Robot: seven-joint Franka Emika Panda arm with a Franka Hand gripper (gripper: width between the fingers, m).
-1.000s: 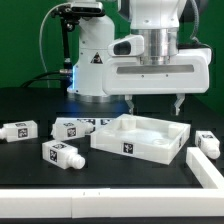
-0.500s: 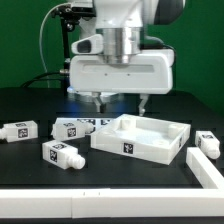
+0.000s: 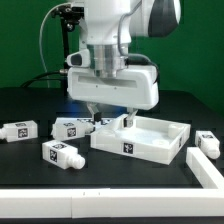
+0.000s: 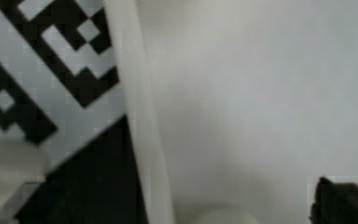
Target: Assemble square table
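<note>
- The square top (image 3: 150, 150) is seen lying flat on the black table (image 3: 120, 175), rim up, with no leg fitted.
- The gripper (image 3: 108, 116) is held low over the top's far corner on the exterior view's left, jaws spread wide, nothing grasped.
- One leg (image 3: 73, 127) is noted loose just beside that corner.
- Step judged: the top is being approached; next, a rim wall must be straddled and clamped.

**No words or numbers, only coded tags**

No letters, digits or brand names can be read. Black-and-white square tags stand on the front wall of the square top (image 3: 112, 141) and on the far-left leg (image 3: 20, 130), rear leg (image 3: 70, 127), front leg (image 3: 62, 153) and right leg (image 3: 207, 142). The wrist view shows parts of two blurred tags (image 4: 51, 60) close up.
</note>
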